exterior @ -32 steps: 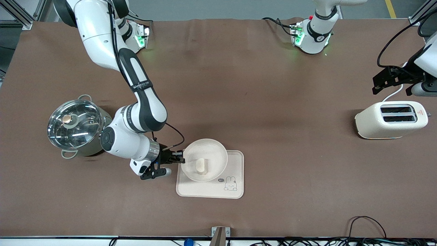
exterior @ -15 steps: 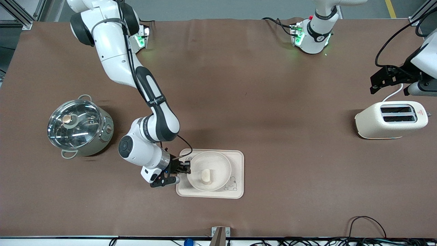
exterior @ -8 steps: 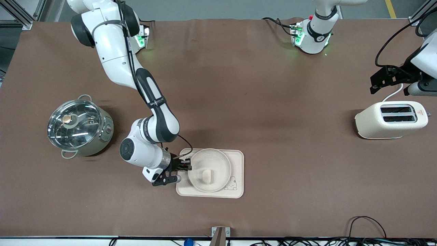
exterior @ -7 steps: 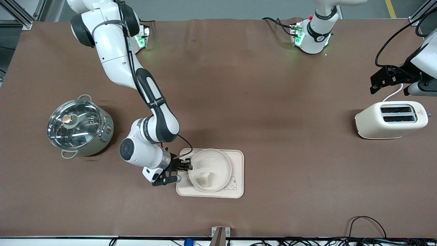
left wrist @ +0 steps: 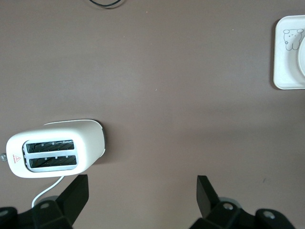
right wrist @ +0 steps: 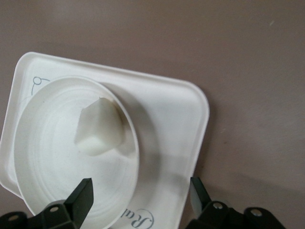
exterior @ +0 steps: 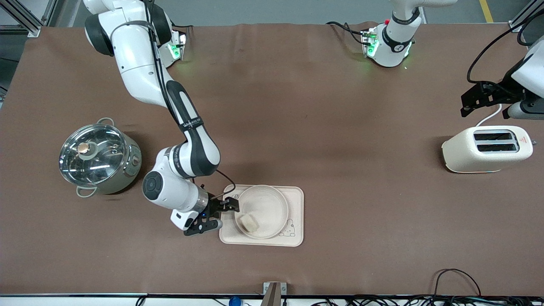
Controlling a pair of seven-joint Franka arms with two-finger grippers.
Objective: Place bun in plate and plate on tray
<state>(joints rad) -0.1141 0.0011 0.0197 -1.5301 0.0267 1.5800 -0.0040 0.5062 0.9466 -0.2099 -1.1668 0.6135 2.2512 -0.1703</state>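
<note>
Round cream plate [exterior: 261, 211] on rectangular cream tray [exterior: 295, 203] | light, stiff, we'd grip its rim | right gripper [exterior: 229, 205] fingers open beside it | left gripper [left wrist: 143, 196] fingers open, waiting over table [exterior: 297, 106]

Brown table [exterior: 323, 127]; grey floor [exterior: 276, 10] past its edge; even light.

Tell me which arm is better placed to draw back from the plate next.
Right. The right gripper is open beside the plate, which sits on the tray with the bun inside. The left gripper waits above the toaster.
</note>
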